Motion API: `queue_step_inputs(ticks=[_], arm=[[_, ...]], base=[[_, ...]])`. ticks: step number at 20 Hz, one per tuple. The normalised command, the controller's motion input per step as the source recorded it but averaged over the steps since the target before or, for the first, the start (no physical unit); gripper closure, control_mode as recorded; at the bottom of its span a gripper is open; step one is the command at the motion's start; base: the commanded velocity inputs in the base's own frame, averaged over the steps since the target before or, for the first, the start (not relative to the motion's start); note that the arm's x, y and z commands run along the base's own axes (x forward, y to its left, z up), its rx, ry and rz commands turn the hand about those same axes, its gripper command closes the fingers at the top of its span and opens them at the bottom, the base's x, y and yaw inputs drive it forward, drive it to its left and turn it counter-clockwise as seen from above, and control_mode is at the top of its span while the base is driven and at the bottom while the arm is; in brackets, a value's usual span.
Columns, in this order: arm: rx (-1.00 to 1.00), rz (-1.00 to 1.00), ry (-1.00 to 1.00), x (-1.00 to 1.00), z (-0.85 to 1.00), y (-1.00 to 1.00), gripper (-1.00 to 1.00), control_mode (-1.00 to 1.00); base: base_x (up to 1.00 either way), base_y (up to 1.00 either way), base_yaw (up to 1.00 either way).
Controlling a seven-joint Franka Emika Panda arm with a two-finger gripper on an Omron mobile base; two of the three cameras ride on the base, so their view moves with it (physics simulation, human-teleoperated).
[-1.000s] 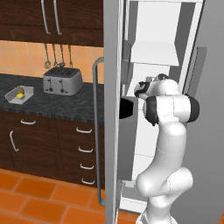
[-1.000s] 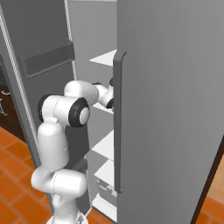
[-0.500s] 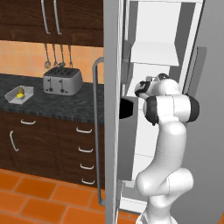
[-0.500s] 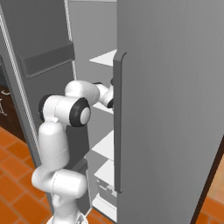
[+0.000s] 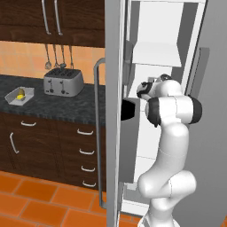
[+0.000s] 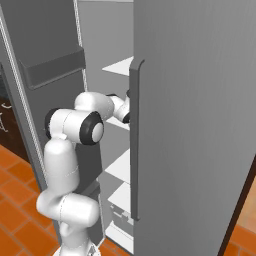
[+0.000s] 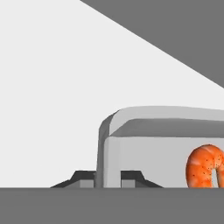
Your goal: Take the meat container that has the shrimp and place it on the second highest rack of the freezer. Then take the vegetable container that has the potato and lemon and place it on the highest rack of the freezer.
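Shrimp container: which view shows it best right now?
Hand view. The grey container sits close up, its rim between the gripper fingertips, with the shrimp inside at the right. In the left base view and the right base view I cannot make it out; the arm reaches into the freezer there.

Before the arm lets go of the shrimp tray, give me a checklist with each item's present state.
1. Gripper shut on the tray rim: ok.
2. Shrimp lying inside the tray: ok.
3. Freezer door open, arm reaching between the shelves: ok.
4. Tray resting on the second shelf from the top: cannot tell.
5. Second tray with the lemon waiting on the counter: ok.
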Motion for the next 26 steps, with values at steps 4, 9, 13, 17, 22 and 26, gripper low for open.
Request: queue_step_inputs(ticks=[4, 9, 13, 17, 22, 26], arm=[[0.0, 0.0, 0.0, 0.0, 0.0, 0.0, -1.0, -1.0], [0.0, 0.0, 0.0, 0.0, 0.0, 0.0, -1.0, -1.0], [0.0, 0.0, -0.24, -0.34, 0.07, 0.0, -1.0, -1.0], [0.0, 0.0, -0.27, -0.53, 0.26, 0.0, -1.0, -1.0], [-0.03, 0.0, -0.12, -0.71, 0.33, 0.0, -1.0, -1.0], [-0.07, 0.0, -0.02, -0.68, 0.6, 0.13, -1.0, -1.0]], base=[[0.0, 0.0, 0.0], [0.0, 0.0, 0.0], [0.0, 0.0, 0.0], [0.0, 0.0, 0.0], [0.0, 0.0, 0.0], [0.0, 0.0, 0.0]])
